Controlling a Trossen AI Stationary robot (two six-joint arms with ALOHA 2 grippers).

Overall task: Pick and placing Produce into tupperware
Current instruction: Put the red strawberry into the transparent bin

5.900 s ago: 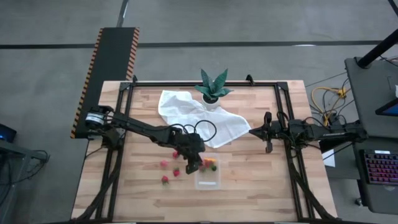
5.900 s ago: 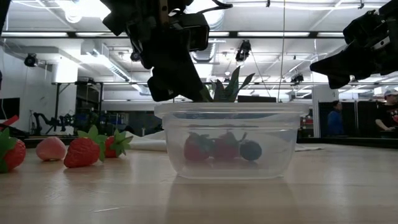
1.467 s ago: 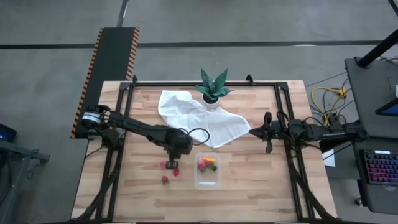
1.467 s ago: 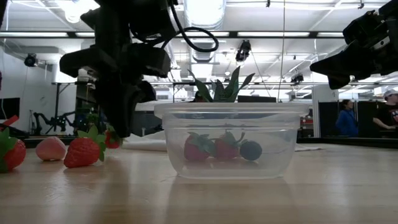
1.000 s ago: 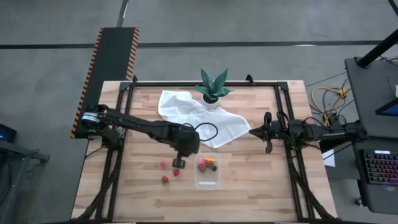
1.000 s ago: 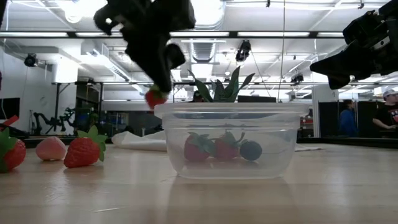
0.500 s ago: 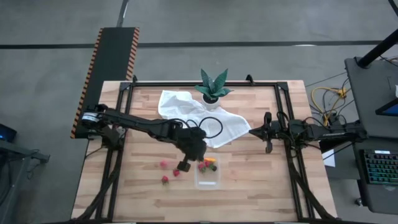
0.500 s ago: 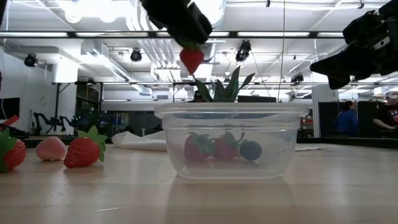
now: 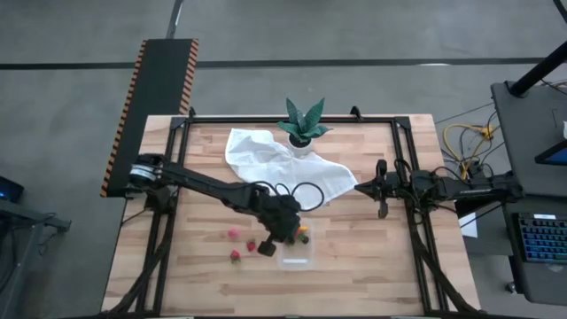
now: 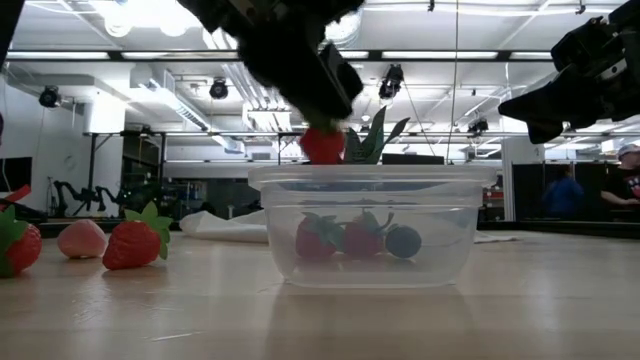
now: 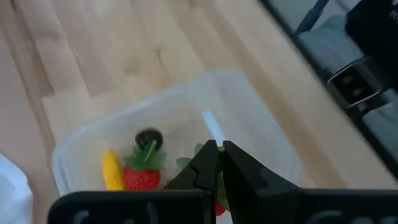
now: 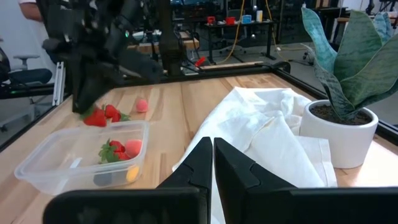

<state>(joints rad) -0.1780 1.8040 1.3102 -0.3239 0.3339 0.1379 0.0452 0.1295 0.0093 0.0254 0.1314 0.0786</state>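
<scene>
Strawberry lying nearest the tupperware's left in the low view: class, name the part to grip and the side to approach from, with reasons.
Probably grip the strawberry across its red body, below the leaf cap, coming from straight above. It lies on its side, and the pink piece and tupperware flank it, crowding side approaches.

Strawberry [image 10: 13, 245] at the low view's edge, half cut off

High view: straight down, far off, whole table [image 9: 354, 266] mid-frame. Low view: table-top level, very near the tupperware [image 10: 370, 225], facing the room behind. Left wrist view looks steeply down into that tupperware; right wrist view looks level across the table; all four share it.
</scene>
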